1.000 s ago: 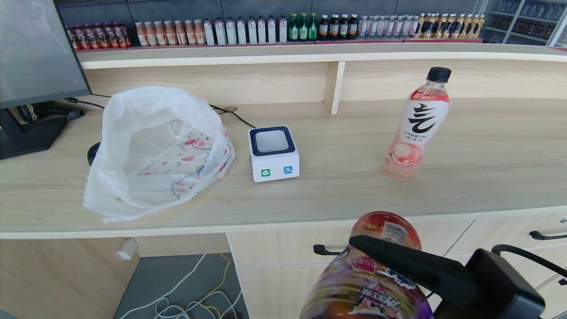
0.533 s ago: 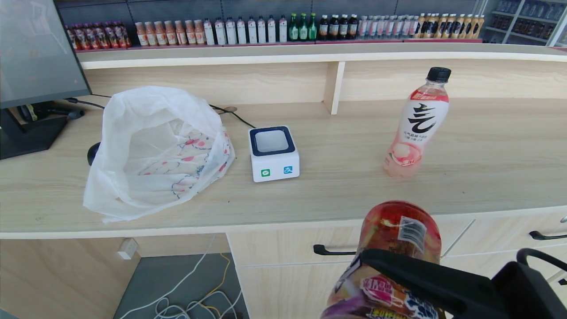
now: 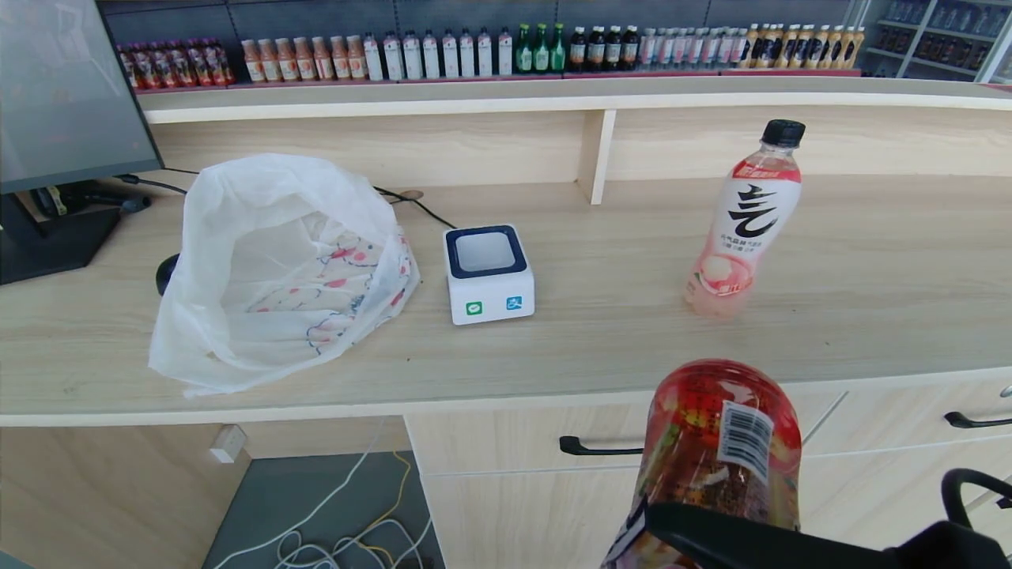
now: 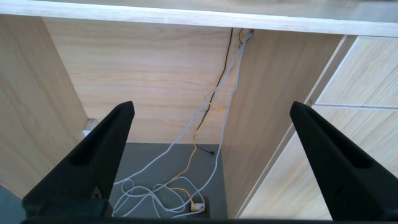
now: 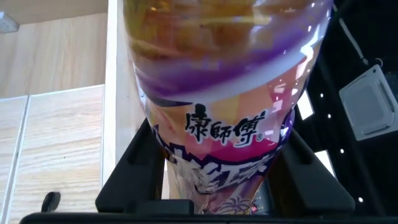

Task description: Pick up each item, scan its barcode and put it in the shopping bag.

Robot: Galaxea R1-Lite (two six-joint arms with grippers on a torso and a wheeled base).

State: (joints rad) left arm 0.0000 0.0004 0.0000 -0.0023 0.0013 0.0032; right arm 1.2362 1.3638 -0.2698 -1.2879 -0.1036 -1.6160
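Near right, the right gripper, clamped on the red drink bottle, has rolled its barcode upward, well short of the scanner.

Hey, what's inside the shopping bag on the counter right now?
The bag lies open. Inside I see white plastic and a red-and-blue pattern low on its side. The folds hide the very bottom.

On the counter before us, the bag lies left, the scanner just right of it, and a bottle stands well apart at right. The monitor stands behind the bag to its left. Nearer us, before the counter's edge, our right gripper holds a second bottle.
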